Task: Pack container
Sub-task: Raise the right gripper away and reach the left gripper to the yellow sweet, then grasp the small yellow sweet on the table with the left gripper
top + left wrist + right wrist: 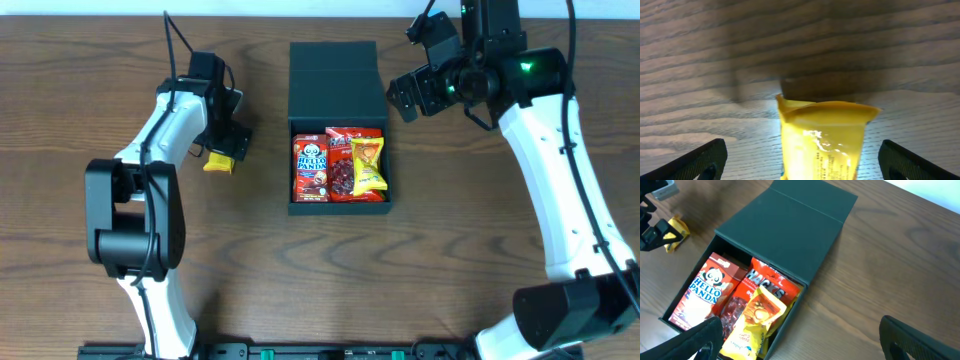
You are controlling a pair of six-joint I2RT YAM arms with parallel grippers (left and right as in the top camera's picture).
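Observation:
The container is a dark square box at mid-table, its flap lid open toward the far side. Inside lie a red Hello Panda box, a red packet and a yellow-orange packet. A small yellow packet lies on the table to the left of the box. My left gripper is open right over it. In the left wrist view the packet lies between the spread fingers, untouched. My right gripper is open and empty, above the table by the lid's right edge.
The right wrist view shows the container, its packets, the wood table to its right, and the yellow packet beside the left gripper. Both white arms reach in from the near edge along the left and right sides.

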